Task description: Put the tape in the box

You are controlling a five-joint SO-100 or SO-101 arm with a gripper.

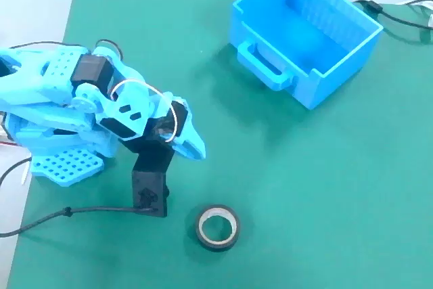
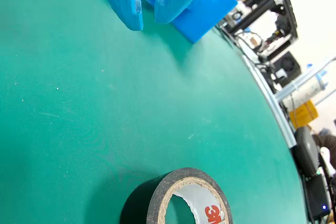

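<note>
Wrist view shows my gripper (image 2: 148, 18) coming in from the top edge: two blue fingers (image 2: 126, 3) with a narrow gap between their tips, so it is only slightly parted, and it holds nothing. The tips hang just above the green mat (image 2: 79, 108) and I cannot tell whether they touch it. The tape (image 2: 157, 203) lies at the bottom of that picture, well apart from my fingers, a black roll with a pale inner ring and red lettering inside; its lower part is cut off by the frame.

From the fixed view, my gripper (image 1: 195, 150) points toward the middle of the mat (image 1: 304, 201), folded low beside my own arm (image 1: 81, 93). The tape (image 1: 218, 227) lies flat on the mat below and slightly right of my fingertips, near but not touching. My black wrist camera with its cable (image 1: 61, 216) hangs just left of the tape, between it and my base (image 1: 64, 166). The box (image 1: 306, 35) sits open at the upper right of the mat, its loop handle (image 1: 264, 62) facing my side, well apart from both tape and gripper; bare mat lies between them.

Behind my fingers in the wrist view, only a corner of the box (image 2: 202, 14) shows. Beyond the mat's edge there is blurred equipment (image 2: 262, 19) I cannot make out.
</note>
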